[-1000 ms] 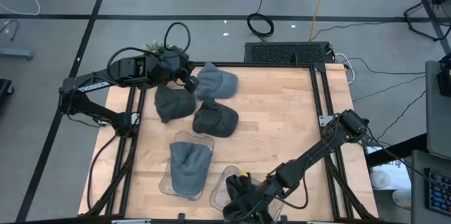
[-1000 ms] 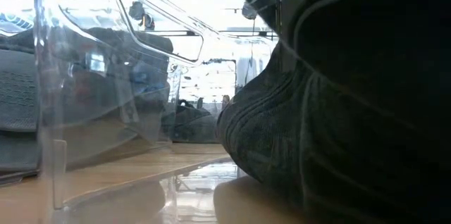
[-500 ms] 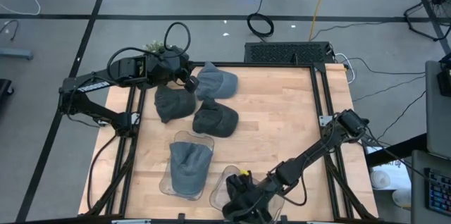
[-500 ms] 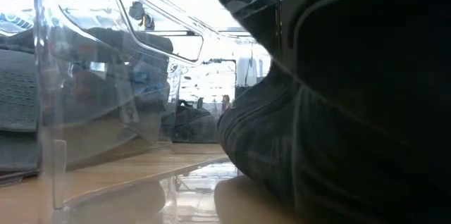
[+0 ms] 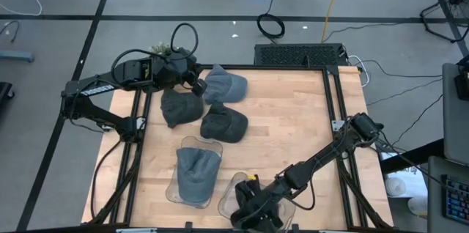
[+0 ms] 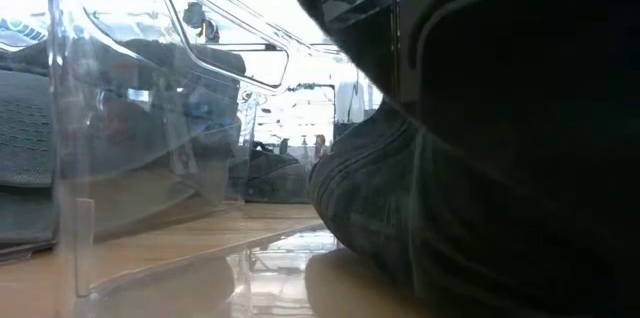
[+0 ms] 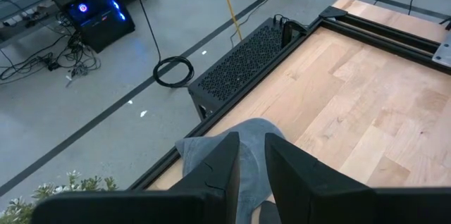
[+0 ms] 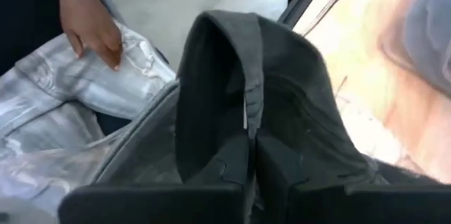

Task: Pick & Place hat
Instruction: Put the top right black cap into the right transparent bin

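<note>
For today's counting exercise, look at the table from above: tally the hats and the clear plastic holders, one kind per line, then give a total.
Hats: 5, namely light grey hat, dark hat, charcoal hat, grey hat in holder, and hat held by right gripper
Clear holders: 2, left holder and front holder
Total: 7

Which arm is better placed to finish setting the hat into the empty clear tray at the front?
The right. Its gripper is shut on a dark hat right at the front clear tray, while the left gripper sits at the far edge over the light hat.
</note>
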{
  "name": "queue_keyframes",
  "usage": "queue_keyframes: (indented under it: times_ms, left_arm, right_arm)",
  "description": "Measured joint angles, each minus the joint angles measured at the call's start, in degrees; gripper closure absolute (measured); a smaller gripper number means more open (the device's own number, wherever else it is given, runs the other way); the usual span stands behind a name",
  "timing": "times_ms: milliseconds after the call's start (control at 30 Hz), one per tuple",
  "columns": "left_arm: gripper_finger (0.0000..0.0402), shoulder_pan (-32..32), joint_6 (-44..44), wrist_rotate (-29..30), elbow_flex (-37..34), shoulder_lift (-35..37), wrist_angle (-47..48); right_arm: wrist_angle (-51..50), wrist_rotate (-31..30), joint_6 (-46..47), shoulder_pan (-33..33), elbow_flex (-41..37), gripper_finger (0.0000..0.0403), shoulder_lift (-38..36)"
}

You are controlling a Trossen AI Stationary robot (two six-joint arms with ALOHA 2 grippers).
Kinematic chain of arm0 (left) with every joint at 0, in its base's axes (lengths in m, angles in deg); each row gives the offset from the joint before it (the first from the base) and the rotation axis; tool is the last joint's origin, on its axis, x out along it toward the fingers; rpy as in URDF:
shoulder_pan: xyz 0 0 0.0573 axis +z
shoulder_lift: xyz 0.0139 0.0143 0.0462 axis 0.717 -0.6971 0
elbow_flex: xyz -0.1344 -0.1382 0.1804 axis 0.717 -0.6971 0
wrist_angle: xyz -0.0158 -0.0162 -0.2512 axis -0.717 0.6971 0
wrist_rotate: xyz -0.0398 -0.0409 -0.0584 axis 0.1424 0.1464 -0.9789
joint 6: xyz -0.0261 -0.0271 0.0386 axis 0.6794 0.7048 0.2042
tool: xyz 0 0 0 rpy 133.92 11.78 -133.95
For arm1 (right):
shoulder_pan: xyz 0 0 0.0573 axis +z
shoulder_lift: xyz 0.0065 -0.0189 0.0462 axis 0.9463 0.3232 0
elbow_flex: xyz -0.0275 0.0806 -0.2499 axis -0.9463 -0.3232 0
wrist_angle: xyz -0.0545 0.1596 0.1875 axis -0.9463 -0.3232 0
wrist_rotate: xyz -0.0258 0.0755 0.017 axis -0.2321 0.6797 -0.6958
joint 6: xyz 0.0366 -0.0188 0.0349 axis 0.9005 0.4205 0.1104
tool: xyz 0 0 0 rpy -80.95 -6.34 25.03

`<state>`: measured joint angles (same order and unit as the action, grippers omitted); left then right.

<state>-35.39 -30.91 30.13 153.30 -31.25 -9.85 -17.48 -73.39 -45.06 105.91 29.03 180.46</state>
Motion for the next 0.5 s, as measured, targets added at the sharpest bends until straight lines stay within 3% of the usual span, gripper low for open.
queue_keyframes:
  times_ms: [167,500]
  left_arm:
    - [0.0325,0.0,0.0,0.0,0.0,0.0,0.0]
    - [0.0325,0.0,0.0,0.0,0.0,0.0,0.0]
  right_arm:
    - [1.11,0.4,-1.36,-0.52,-0.09,0.04,-2.27]
    - [0.76,1.42,-3.04,0.26,-0.03,0.0402,-16.37]
